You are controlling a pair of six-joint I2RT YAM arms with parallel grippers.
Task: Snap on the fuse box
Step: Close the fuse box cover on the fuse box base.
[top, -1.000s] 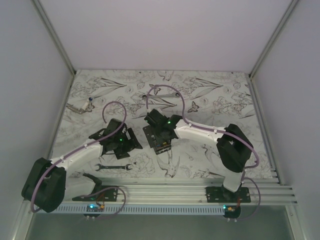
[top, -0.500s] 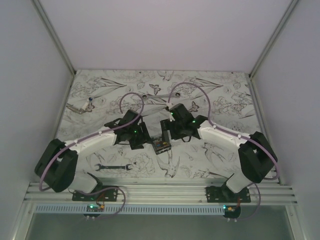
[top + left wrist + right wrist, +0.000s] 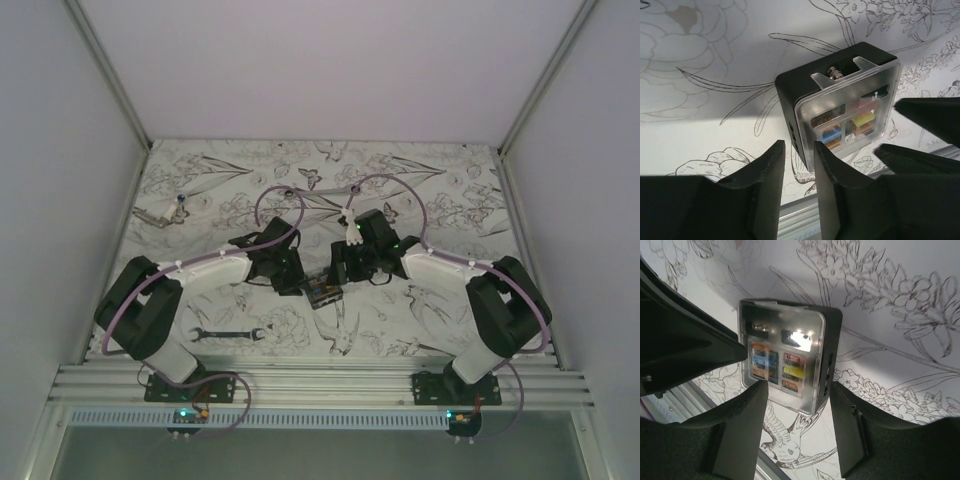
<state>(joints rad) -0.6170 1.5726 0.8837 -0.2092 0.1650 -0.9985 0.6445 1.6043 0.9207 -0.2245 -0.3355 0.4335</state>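
Fuse box (black, square) was flanked by both arms, left gripper parted narrowly at its corner, right gripper spread wider over its edge.

Black fuse box lies flat, clear lid over coloured fuses.

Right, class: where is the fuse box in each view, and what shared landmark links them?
Top external: fuse box at centre, just below the middle.
Left wrist: fuse box upper right of centre.
Right wrist: fuse box centre, slightly left.
Shared landmark: the flower-print table cover.
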